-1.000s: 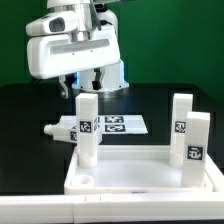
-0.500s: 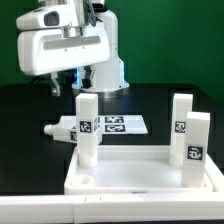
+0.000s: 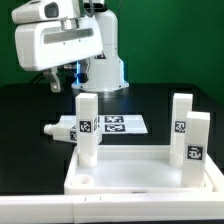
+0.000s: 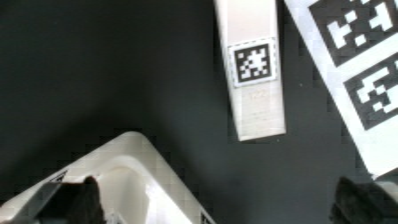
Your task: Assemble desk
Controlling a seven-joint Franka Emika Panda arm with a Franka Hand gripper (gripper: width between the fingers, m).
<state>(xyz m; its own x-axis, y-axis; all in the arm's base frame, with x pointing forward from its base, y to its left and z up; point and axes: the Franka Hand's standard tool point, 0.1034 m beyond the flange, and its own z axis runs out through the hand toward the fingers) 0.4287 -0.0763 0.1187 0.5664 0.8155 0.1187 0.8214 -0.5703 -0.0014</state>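
Observation:
The white tray-like tabletop [image 3: 140,178] lies at the front of the black table. Three white tagged legs stand upright in it: one at its left back corner [image 3: 87,128] and two on the right [image 3: 181,122] [image 3: 197,150]. Another leg [image 3: 60,129] lies flat on the table just left of the first; the wrist view shows it [image 4: 258,78] with its tag up. My gripper [image 3: 63,85] hangs open high above that lying leg, with nothing between its fingers [image 4: 71,200]. In the wrist view the gripper [image 4: 222,205] looks down on the lying leg and the marker board.
The marker board [image 3: 120,125] lies behind the tabletop, and its tags [image 4: 365,60] show beside the lying leg in the wrist view. A blurred white part [image 4: 151,185] sits close to one finger. The robot base [image 3: 105,72] stands at the back.
My gripper has moved toward the exterior view's left, staying high and open. The legs and tabletop have not moved.

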